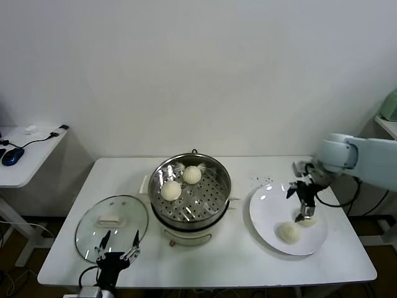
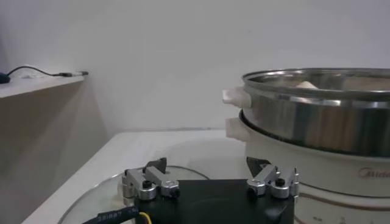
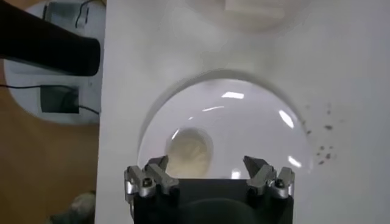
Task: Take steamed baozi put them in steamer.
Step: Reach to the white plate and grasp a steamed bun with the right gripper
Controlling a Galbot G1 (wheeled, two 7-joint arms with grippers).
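Where right gripper hovers, one baozi seems half-hidden.

lab/office-type room: bare white wall, white table, side desk w/ mouse, cables.

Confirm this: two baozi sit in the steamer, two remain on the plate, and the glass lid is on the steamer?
The lid part is wrong. In the head view the glass lid lies on the table left of the steamer, which is uncovered.
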